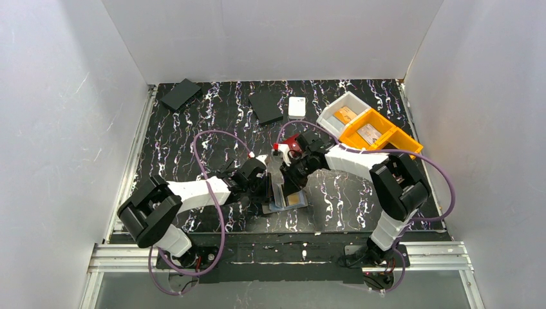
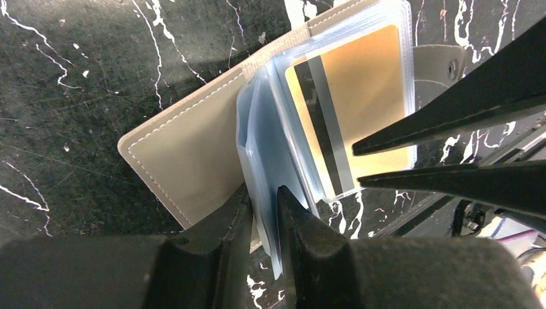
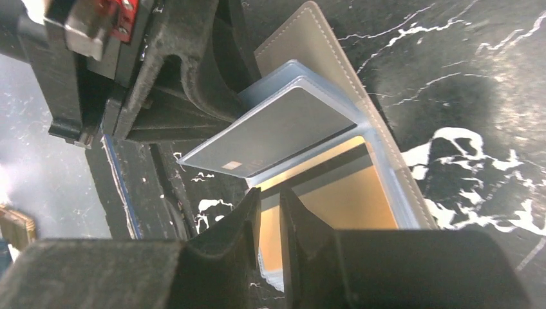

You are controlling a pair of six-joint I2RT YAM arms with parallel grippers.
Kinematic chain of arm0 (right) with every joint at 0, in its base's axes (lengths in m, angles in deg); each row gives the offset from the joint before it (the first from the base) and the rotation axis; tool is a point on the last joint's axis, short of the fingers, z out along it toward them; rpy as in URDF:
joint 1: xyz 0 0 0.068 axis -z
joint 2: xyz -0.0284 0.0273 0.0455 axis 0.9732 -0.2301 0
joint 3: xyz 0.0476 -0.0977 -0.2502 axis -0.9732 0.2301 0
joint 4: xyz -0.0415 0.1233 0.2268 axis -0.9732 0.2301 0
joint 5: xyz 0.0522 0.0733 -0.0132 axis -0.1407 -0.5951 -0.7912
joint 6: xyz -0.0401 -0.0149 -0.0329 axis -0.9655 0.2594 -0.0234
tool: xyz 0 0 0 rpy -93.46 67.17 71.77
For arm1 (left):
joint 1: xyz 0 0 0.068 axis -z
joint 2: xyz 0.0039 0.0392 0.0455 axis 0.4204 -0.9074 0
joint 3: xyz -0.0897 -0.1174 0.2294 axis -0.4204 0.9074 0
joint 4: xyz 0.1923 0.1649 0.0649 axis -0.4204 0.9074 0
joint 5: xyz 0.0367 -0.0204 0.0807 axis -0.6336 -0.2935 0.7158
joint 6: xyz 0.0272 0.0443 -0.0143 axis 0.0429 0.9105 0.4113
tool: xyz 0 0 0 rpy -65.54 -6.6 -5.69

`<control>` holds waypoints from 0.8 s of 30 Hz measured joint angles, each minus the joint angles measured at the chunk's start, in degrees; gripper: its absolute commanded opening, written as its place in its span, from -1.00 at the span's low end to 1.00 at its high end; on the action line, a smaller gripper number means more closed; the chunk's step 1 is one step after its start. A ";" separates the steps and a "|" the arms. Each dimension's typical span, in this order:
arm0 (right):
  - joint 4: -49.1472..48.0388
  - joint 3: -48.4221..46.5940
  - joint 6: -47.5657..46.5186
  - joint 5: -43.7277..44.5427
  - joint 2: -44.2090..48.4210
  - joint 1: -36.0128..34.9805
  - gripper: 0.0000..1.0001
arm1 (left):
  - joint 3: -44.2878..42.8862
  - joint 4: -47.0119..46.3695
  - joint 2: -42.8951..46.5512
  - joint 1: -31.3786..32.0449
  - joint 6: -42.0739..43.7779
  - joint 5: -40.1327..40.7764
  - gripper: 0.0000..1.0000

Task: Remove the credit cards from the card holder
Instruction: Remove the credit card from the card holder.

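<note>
The grey card holder [image 1: 275,207] lies open on the marbled mat, its inner face [image 2: 187,154] up and its edge [image 3: 309,45] also in the right wrist view. My left gripper [image 2: 263,193] [image 1: 265,187] is slightly open around a raised clear sleeve holding the light blue card [image 3: 277,132] [image 2: 261,141]. The orange card [image 2: 367,84] [image 3: 348,199] [image 1: 296,199] sits in a flat sleeve with its magnetic stripe showing. My right gripper [image 3: 270,193] [image 1: 286,183] has its jaws a narrow gap apart at that sleeve's edge. Its fingers [image 2: 463,109] reach in from the right.
Two flat black squares [image 1: 180,94] [image 1: 266,106] and a small white box [image 1: 297,106] lie at the back of the mat. A white bin [image 1: 331,109] and orange bins [image 1: 386,122] with cards inside stand at the back right. White walls enclose the mat.
</note>
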 measured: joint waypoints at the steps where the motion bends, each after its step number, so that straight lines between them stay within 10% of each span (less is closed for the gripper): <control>1: 0.07 -0.09 0.24 -0.40 -0.60 -0.18 -0.48 | 0.45 -0.75 0.10 -0.28 -0.50 -0.51 -0.58; 24: -5.42 0.07 7.79 5.42 -3.09 -2.14 -0.50 | 6.54 5.49 24.07 -4.00 -5.68 -2.45 -0.28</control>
